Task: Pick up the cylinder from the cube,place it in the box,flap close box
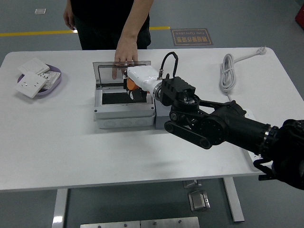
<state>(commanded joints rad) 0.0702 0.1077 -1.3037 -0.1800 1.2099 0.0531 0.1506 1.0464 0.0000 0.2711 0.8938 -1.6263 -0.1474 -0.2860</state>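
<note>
My right hand (pixel 134 81), white with a black forearm, reaches in from the right over the open grey box (pixel 123 117). It is shut on the orange cylinder (pixel 131 85), which sits low over the box's dark inside at its back right. The grey cube (pixel 160 113) stands against the box's right side, mostly hidden by my wrist. The box's clear lid (pixel 102 71) lies flapped open at the back. A person's hand (pixel 125 58) is behind the lid. My left arm is out of view.
A purple dish (pixel 53 84) with white socket plates sits at the far left. A coiled white cable (pixel 228 71) and a power strip (pixel 247 118) lie at the right. The person stands at the table's far side.
</note>
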